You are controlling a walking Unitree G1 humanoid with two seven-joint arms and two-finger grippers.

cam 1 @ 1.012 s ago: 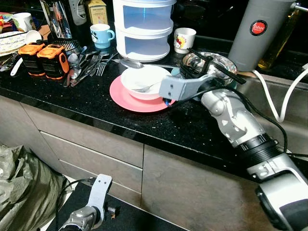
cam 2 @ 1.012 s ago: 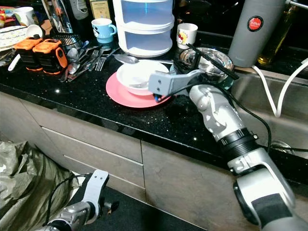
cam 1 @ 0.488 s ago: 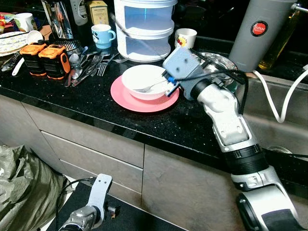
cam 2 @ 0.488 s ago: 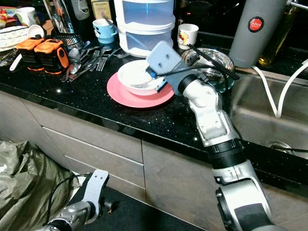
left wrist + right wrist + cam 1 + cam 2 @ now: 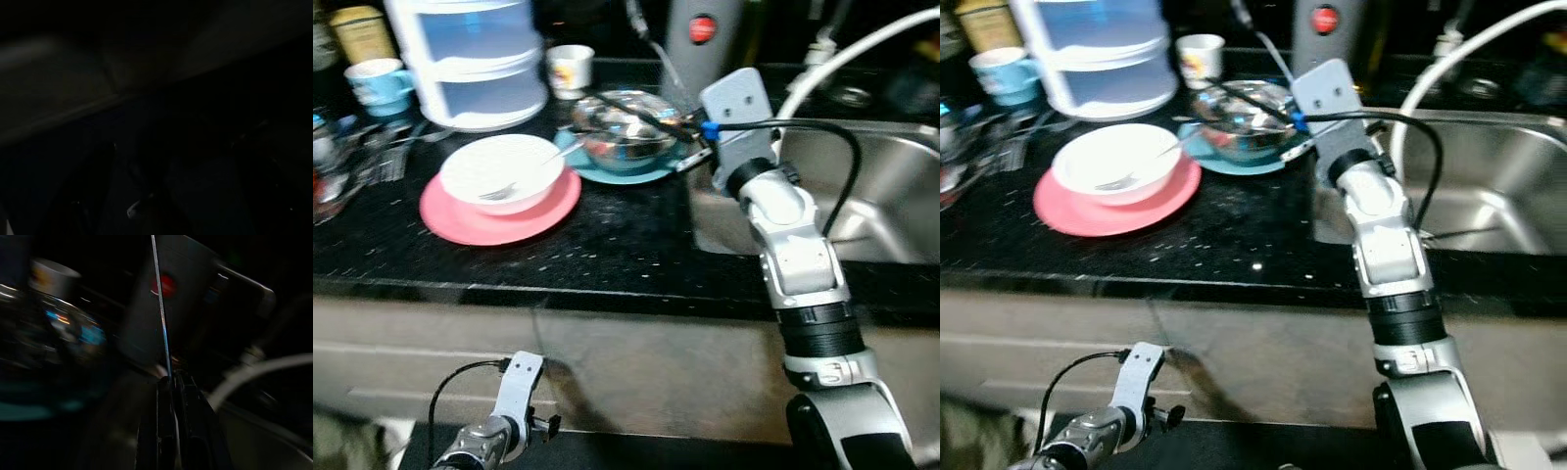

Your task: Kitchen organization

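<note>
Left gripper hangs idle low in front of the counter's front edge, fingers hidden, can't tell their state. Right gripper is raised over the counter where it meets the sink, fingers pinched together on a thin utensil, probably a spoon handle but blur makes it unclear; it sticks straight out past the fingertips toward the grey thermos. White bowl with a fork sits on the pink plate mid-counter. Steel bowl on a teal plate lies further back, just beside the gripper.
</note>
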